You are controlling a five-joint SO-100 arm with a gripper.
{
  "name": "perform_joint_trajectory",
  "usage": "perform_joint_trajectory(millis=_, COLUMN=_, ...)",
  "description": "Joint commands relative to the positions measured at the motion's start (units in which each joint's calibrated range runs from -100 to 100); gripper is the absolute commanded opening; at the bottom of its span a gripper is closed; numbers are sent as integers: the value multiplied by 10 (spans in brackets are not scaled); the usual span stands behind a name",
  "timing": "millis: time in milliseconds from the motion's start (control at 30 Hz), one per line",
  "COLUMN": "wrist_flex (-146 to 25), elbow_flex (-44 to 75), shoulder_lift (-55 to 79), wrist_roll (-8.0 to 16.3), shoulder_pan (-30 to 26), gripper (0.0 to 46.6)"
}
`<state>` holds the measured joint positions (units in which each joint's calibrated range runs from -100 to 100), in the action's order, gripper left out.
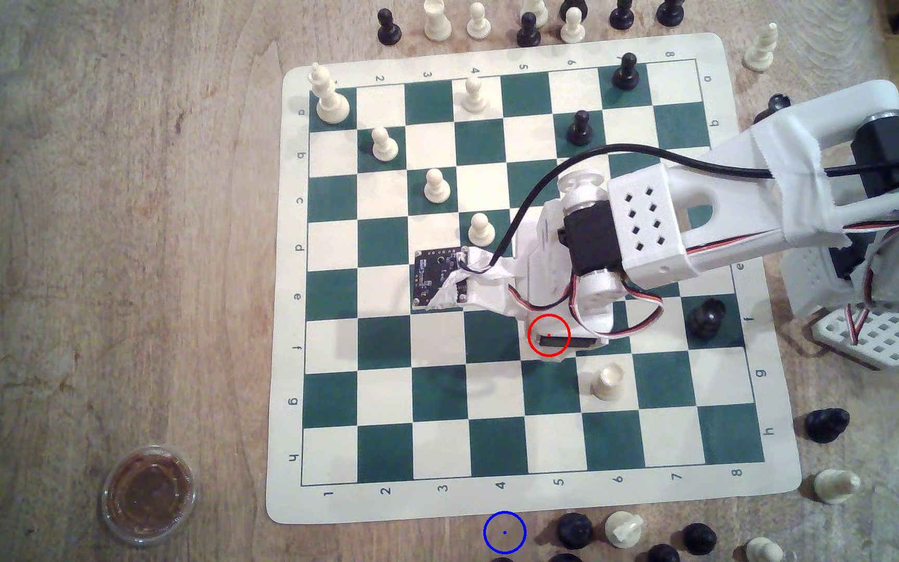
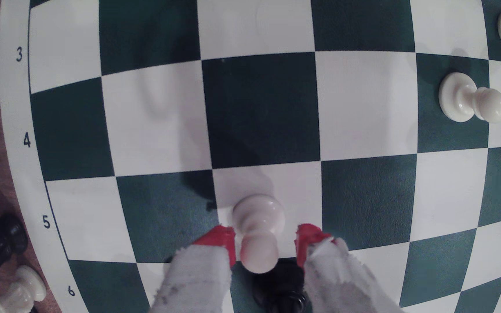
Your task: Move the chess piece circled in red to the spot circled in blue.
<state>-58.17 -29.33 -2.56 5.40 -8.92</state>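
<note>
In the exterior view we cannot see the cream pawn [image 2: 257,231] itself: the arm's [image 1: 647,227] wrist covers the square where the red ring [image 1: 548,335] is drawn, in column 5 of row f on the chessboard [image 1: 490,378]. The wrist view shows it plainly, standing upright on a white square in line with the printed 5. The hand [image 2: 266,245] sits low over the board with its two red-tipped fingers [image 2: 222,240] spread to either side of the pawn's stem. One tip looks to be against the pawn; a clear gap shows at the other, so the hand is parted and we would not call the pawn gripped. White wrapping covers the fingers behind the red tips, and a dark shape below the pawn's head is too cut off to name.

The arm reaches in from the exterior view's right, its forearm stretched across the board and the wrist bent downward. The blue ring [image 1: 504,532] lies on the bare wood of the bench [image 1: 112,270], just off the board's near edge below column 4, well apart from the hand. Black and cream pieces stand just beside it toward the exterior view's right.
</note>
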Motion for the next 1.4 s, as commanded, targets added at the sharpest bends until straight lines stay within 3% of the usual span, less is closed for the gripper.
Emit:
perform_joint_trajectory(millis=0, wrist_flex=8, elbow_flex=37, shoulder_lift=-3, wrist_roll=-3, shoulder_pan=-5, gripper=79)
perform_joint_trajectory(millis=200, wrist_flex=8, elbow_flex=37, shoulder_lift=-17, wrist_roll=-4, shoulder_pan=-7, gripper=41)
perform_joint_trajectory(millis=267, wrist_flex=8, elbow_flex=36, shoulder_lift=-28, wrist_roll=-4, shoulder_pan=-7, gripper=5)
perform_joint_trajectory(millis=667, wrist_flex=-65, elbow_flex=107, shoulder_lift=-137, wrist_roll=0, shoulder_pan=-44, gripper=3)
perform_joint_trajectory(millis=1033, wrist_flex=-81, elbow_flex=363, shoulder_lift=43, wrist_roll=-13, shoulder_pan=-166, gripper=2)
perform_joint_trajectory(millis=1367, wrist_flex=-87, elbow_flex=506, shoulder_lift=194, wrist_roll=-11, shoulder_pan=-227, gripper=2)
